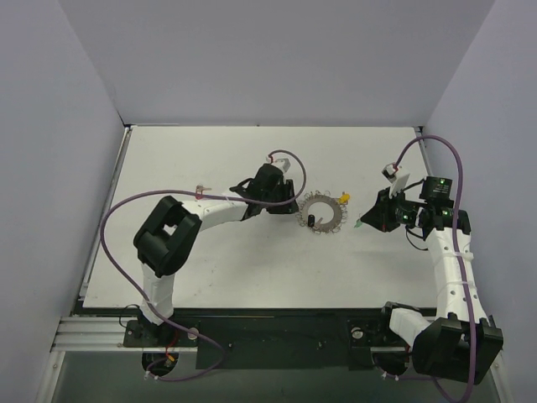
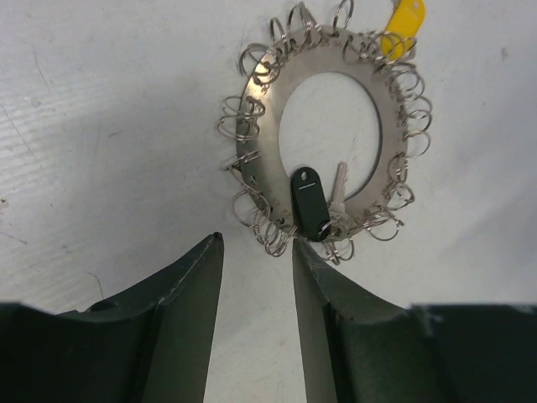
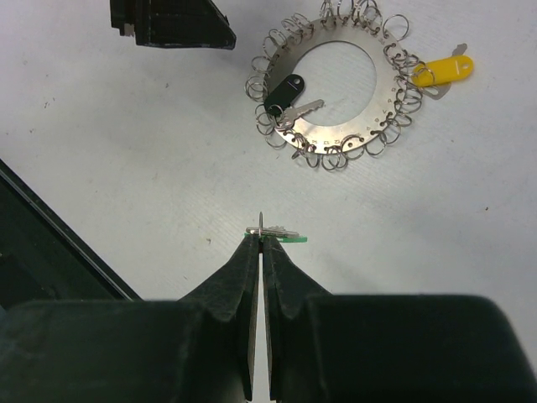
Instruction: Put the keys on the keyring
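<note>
From above, the keyring (image 1: 323, 213) lies flat on the white bench (image 1: 210, 269), around its middle and between the two arms. A yellow tag (image 1: 344, 198) sticks out from its far right edge, and a black-tagged key (image 1: 311, 221) sits on its near left part. The left end effector (image 1: 292, 204) is just left of the ring. The right end effector (image 1: 366, 222) is a little right of it, with a green-tagged key (image 1: 359, 225) at its tip.

In the left wrist view, the left end effector (image 2: 257, 245) is spread, with only bare bench between its fingers (image 2: 189, 302). Just beyond the tips lies the keyring (image 2: 260, 109), fringed with small wire loops. The black-tagged key (image 2: 309, 201) hangs from a loop on its near side and lies across the band. The yellow tag (image 2: 403, 21) is at the far right.

In the right wrist view, the right end effector (image 3: 261, 239) is pressed together, pinching the green-tagged key (image 3: 277, 236) crosswise at its tips. The key is well apart from the keyring (image 3: 382, 109), which lies farther off and to the right. The black-tagged key (image 3: 285, 91) is on the ring's left side and the yellow tag (image 3: 445, 69) on its right. Fine marks along the band are too small to read. The left end effector (image 3: 172, 21) shows at top left.
</note>
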### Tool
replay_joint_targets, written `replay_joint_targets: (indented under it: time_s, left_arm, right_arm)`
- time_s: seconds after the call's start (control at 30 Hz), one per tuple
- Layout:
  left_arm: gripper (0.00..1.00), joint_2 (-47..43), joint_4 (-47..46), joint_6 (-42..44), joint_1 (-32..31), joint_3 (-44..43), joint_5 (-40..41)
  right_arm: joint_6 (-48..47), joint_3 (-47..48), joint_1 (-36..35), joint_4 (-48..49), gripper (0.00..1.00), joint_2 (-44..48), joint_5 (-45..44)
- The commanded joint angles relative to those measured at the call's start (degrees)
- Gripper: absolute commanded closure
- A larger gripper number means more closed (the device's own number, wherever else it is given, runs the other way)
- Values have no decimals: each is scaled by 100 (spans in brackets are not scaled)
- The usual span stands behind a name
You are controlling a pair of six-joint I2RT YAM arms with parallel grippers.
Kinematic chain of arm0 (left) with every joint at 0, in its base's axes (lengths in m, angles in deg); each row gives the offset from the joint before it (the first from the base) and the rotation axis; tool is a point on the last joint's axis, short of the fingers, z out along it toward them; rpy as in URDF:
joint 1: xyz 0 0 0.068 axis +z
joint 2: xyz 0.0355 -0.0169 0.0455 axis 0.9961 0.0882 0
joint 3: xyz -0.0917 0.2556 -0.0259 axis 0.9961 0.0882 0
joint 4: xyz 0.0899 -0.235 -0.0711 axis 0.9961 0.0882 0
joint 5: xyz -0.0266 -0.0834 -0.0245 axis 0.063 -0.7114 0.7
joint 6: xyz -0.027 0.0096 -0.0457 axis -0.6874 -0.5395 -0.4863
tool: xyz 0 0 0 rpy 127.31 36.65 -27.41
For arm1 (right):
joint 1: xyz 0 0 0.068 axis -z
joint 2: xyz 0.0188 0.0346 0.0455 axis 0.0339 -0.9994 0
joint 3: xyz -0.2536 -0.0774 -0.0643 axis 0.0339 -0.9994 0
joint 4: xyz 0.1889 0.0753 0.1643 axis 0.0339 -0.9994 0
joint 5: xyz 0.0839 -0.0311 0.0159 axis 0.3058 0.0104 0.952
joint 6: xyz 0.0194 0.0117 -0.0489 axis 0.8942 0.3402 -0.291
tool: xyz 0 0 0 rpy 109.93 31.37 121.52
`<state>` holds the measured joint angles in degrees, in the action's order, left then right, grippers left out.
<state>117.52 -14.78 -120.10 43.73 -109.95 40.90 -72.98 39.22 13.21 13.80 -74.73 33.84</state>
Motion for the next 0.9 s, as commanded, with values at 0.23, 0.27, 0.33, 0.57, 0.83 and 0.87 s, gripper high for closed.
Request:
replay_joint_targets:
  time_s: [0.23,0.27,0.33,0.57,0.83,0.87]
  left_arm:
    - [55,236,1137,1199,-827,-1027,882]
    - [55,236,1129,1182,-845,-1044,820]
    - [55,271,1076,1059,-836,-1106,618]
    - [54,605,979,523,-1108,-1536,195]
    - [58,1079,1207,487,-1310,-2072,178]
    - [59,1106,1251,496,-1328,-2142,187]
  right_arm:
    - [62,-59,42,59,100,112,182]
    - [62,-68,34,51,100,103,191]
    - [53,-68,42,51,100,103,191]
    - [45,-68,51,51,100,129,191]
    - [45,-68,69,51,100,156,217]
    - [45,-68,69,59,100,156,218]
